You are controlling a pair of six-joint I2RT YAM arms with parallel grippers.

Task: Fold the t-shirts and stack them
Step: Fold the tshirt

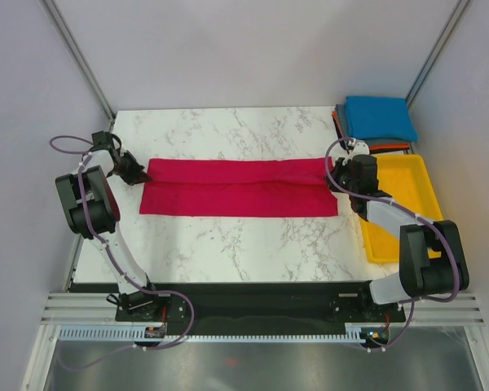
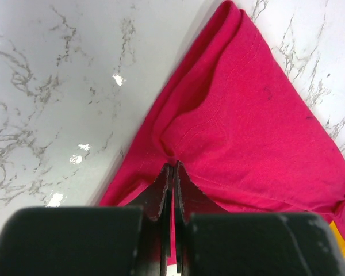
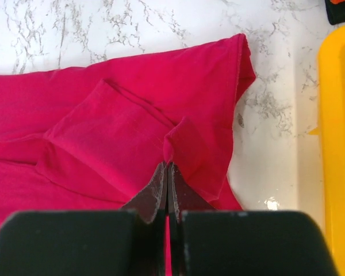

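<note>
The crimson-red t-shirt [image 1: 238,188] lies as a long folded band across the middle of the marble table. My left gripper [image 1: 135,170] is shut on a pinch of its cloth [image 2: 230,115] at the band's left end. My right gripper [image 1: 337,177] is shut on a pinch of its cloth [image 3: 121,115] at the right end, beside a folded-in sleeve. A bright blue folded t-shirt [image 1: 380,117] tops a stack at the back right, with dark grey and orange edges [image 1: 389,147] showing under it.
A yellow plastic tray [image 1: 407,175] sits at the right edge of the table, right next to my right gripper; it shows in the right wrist view [image 3: 338,138]. Bare marble table [image 1: 228,240] lies in front of and behind the shirt. Grey walls enclose the table.
</note>
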